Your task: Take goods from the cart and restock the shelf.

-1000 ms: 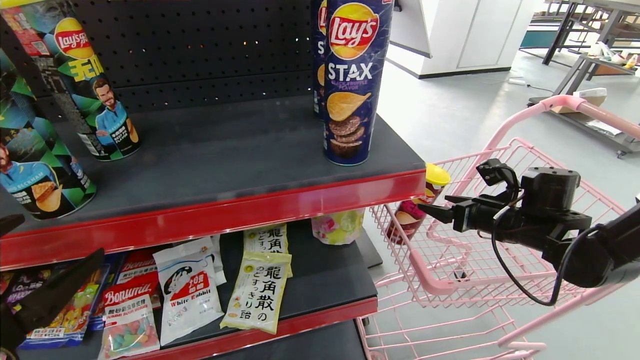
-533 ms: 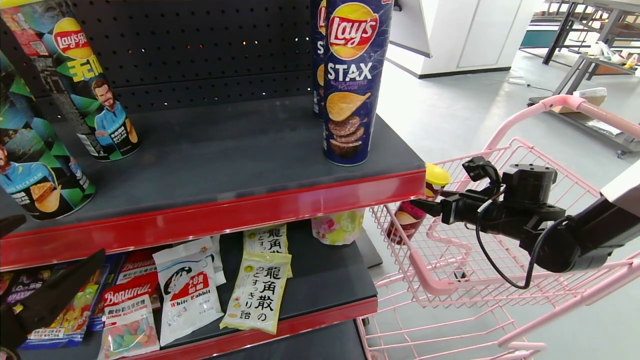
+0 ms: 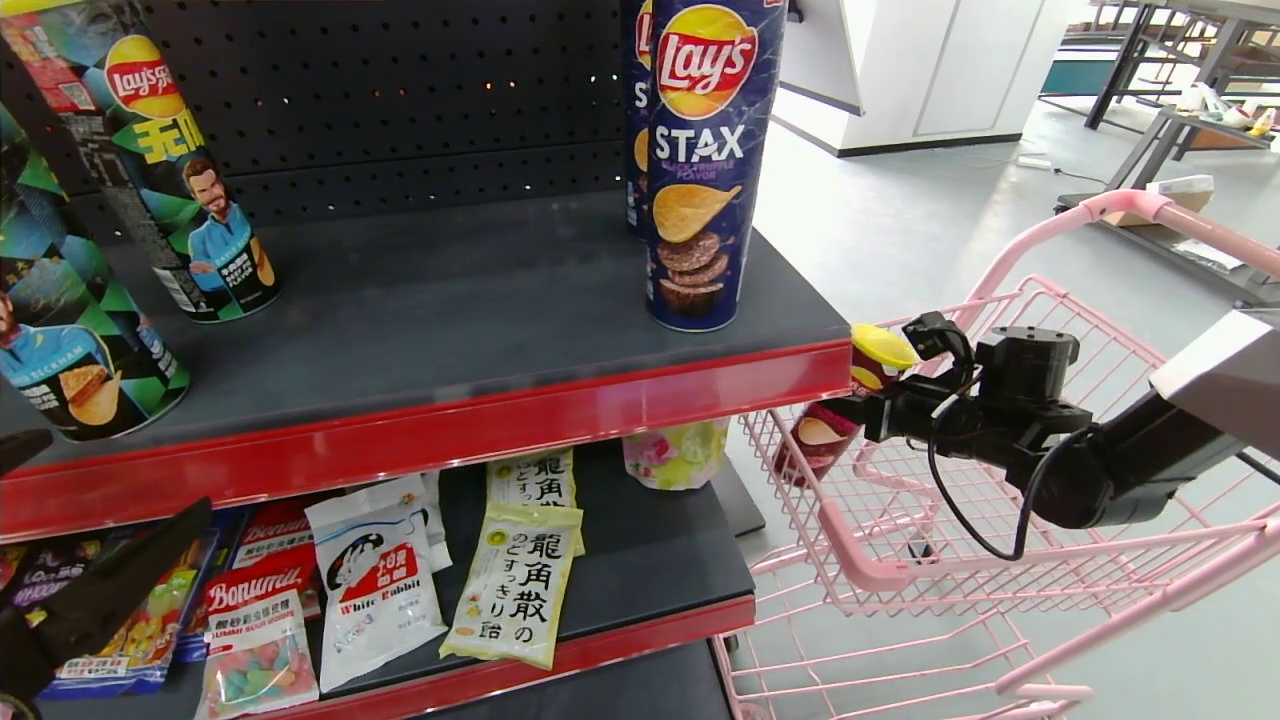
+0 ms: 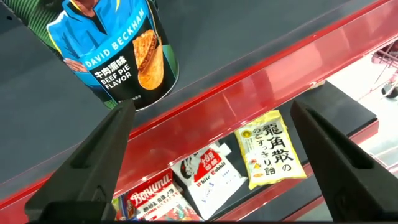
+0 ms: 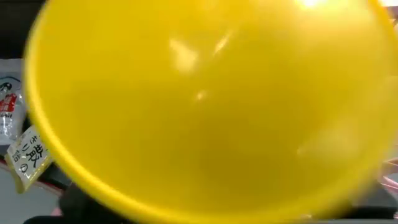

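A chip can (image 3: 818, 432) with a maroon body and a yellow lid (image 3: 882, 347) leans in the near corner of the pink cart (image 3: 1000, 545). My right gripper (image 3: 858, 408) is level with the can's upper part, right against it, and the yellow lid (image 5: 205, 106) sits very close to the right wrist camera. The upper shelf (image 3: 450, 300) carries a dark blue chip can (image 3: 700, 170) at its right end and green chip cans (image 3: 170, 160) on the left. My left gripper (image 3: 125, 470) hangs open before the red shelf edge, below a green can (image 4: 118, 50), holding nothing.
The lower shelf holds flat candy bags (image 3: 515, 580) and a white sweet bag (image 3: 375, 590); a small pastel pouch (image 3: 678, 452) lies at the back. The upper shelf has bare room between the green cans and the blue one. Open floor lies beyond the cart.
My right arm has advanced leftward across the cart until its gripper reached the yellow-lidded can, whose lid now tilts slightly. The left arm stayed where it was.
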Robot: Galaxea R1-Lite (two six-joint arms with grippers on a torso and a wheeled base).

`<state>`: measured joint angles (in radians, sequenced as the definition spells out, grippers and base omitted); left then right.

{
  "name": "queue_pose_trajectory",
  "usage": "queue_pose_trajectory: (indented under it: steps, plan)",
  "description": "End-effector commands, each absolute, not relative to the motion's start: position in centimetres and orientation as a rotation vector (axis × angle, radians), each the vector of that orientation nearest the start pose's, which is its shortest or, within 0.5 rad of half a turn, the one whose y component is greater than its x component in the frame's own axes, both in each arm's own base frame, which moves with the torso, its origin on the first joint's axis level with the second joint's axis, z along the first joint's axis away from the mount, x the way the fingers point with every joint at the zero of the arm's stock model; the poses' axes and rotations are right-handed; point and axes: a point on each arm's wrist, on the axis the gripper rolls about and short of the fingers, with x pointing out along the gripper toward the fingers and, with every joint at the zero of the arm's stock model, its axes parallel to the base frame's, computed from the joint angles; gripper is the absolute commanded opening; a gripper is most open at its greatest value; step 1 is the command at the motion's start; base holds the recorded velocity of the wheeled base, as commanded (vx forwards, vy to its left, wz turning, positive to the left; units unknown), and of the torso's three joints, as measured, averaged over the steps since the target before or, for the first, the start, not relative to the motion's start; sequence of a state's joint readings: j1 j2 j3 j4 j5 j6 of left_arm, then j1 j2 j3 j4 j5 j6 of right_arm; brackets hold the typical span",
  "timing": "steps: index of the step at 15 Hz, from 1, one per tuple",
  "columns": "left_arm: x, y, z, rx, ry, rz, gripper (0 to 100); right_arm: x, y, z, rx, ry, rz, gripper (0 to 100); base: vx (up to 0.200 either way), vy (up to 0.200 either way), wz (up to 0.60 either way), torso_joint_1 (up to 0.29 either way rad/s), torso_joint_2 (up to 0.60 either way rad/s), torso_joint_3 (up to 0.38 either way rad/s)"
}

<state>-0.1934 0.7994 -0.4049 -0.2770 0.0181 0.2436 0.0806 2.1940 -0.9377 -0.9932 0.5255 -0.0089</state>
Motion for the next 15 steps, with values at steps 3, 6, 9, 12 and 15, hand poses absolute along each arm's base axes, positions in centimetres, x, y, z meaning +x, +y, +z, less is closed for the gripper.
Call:
queue_pose_trajectory:
  steps: [3,6,9,12,15]
  plan:
    - [8.1,-1.5,20.6,0.255,0.093,-0.189,100,38.8,4.7,8.3,0.047,0.249,0.611,0,0.0,0.0,0.0,0.0,0.0,0.0]
    - [8.1,-1.5,20.6,0.253,0.086,-0.193,100,35.7,3.7,13.1,0.029,0.171,0.59,0,0.0,0.0,0.0,0.0,0.0,0.0]
    - [7.8,-1.5,20.7,0.249,0.074,-0.206,100,31.1,1.1,20.5,0.009,0.076,0.516,0,0.0,0.0,0.0,0.0,0.0,0.0]
    - [7.7,-1.5,20.6,0.251,0.077,-0.209,100,25.3,-0.8,25.4,0.007,0.061,0.442,0,0.0,0.0,0.0,0.0,0.0,0.0]
    - [7.8,-1.5,20.6,0.252,0.079,-0.2,100,20.0,-0.7,27.9,0.024,0.111,0.425,0,0.0,0.0,0.0,0.0,0.0,0.0]
